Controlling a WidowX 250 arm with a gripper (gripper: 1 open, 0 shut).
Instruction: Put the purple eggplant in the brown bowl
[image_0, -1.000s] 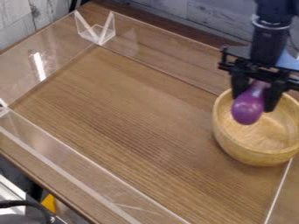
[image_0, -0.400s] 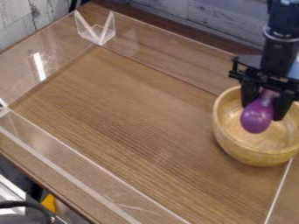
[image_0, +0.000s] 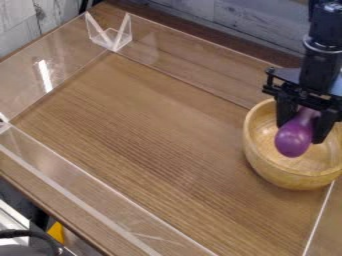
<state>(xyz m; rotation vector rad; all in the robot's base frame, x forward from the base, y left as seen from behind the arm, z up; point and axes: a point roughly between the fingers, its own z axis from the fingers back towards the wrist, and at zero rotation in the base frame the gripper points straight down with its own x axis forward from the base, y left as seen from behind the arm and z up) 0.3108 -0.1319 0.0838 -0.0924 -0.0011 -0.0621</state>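
Observation:
The purple eggplant (image_0: 294, 137) hangs bulb-down over the inside of the brown bowl (image_0: 267, 165), which sits at the right edge of the wooden table. My black gripper (image_0: 306, 118) comes down from above and is shut on the eggplant's upper end. The eggplant's stem tip is hidden between the fingers. Whether the bulb touches the bowl's floor I cannot tell.
A clear plastic wall (image_0: 80, 190) runs around the wooden tabletop (image_0: 147, 120), with a clear bracket (image_0: 110, 32) at the far left corner. The table's front edge drops off at the lower left.
My gripper has carried the eggplant to the right and slightly down, staying over the inside of the bowl. In the last half second it barely moved.

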